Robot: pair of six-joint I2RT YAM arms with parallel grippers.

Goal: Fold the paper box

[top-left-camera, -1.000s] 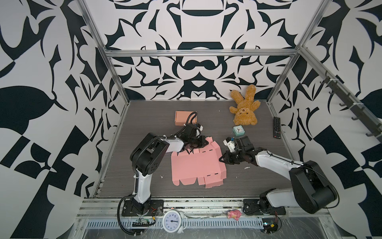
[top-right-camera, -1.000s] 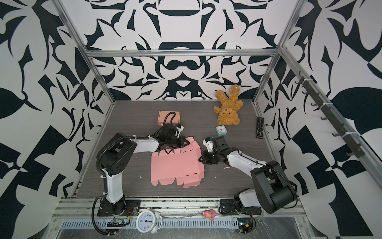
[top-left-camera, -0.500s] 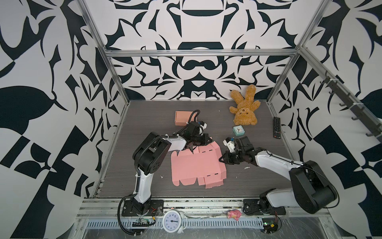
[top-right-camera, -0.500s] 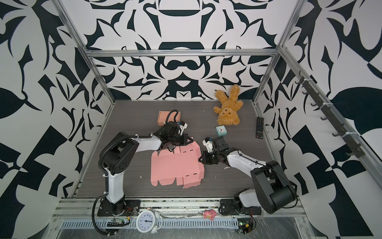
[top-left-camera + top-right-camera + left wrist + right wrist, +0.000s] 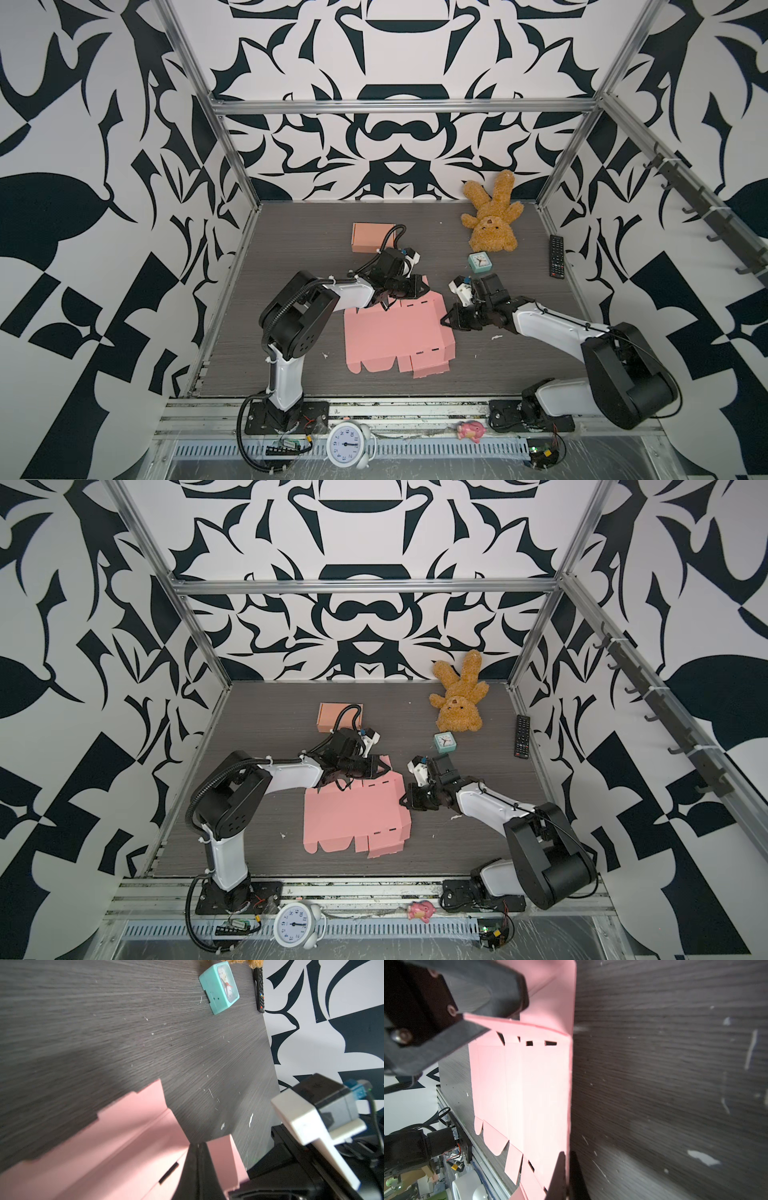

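step: first fold, paper box (image 5: 390,336) lay mostly flat
left gripper (image 5: 422,287), right gripper (image 5: 444,331): I pinched its edges
next: flap needed lifting

Both top views look steeply down from high above the front edge toward the back wall at 12 o'clock. They stand far enough off to take in the whole surface (image 5: 299,249) and overlap almost fully. The left wrist camera sits low and close, facing the teal clock (image 5: 219,987) at 2 o'clock. The right wrist camera, equally close, faces about 9 o'clock along the pink sheet (image 5: 529,1095), which both wrist views share.
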